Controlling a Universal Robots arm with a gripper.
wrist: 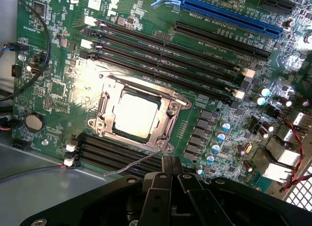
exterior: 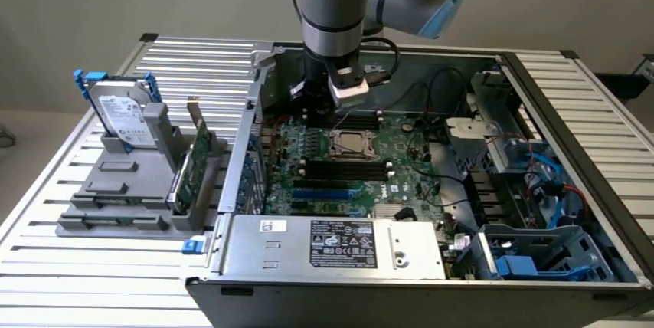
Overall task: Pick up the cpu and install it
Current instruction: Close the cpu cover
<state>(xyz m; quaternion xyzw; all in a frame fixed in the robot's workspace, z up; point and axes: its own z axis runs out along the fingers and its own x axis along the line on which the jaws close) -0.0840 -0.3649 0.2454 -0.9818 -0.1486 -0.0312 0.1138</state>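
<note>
My fingers (wrist: 157,184) are pressed together and grip nothing. My gripper (wrist: 170,160) hangs over the motherboard (wrist: 58,65), just beside the socket.

I count one cpu (wrist: 135,116). It is a small, flat square with a silvery top that glares under the light and a paler rim. It lies level inside the one black-and-metal socket frame (wrist: 170,109), near the middle of the board.

Two banks of black memory slots (wrist: 161,55) flank the socket, one on each side. One coin cell (wrist: 34,121) sits on the board.

The one open computer case (exterior: 572,136) stands on a slatted table (exterior: 61,267). Outside it, at the exterior view's left, one hard drive (exterior: 121,117) stands upright in a grey holder (exterior: 122,190).
</note>
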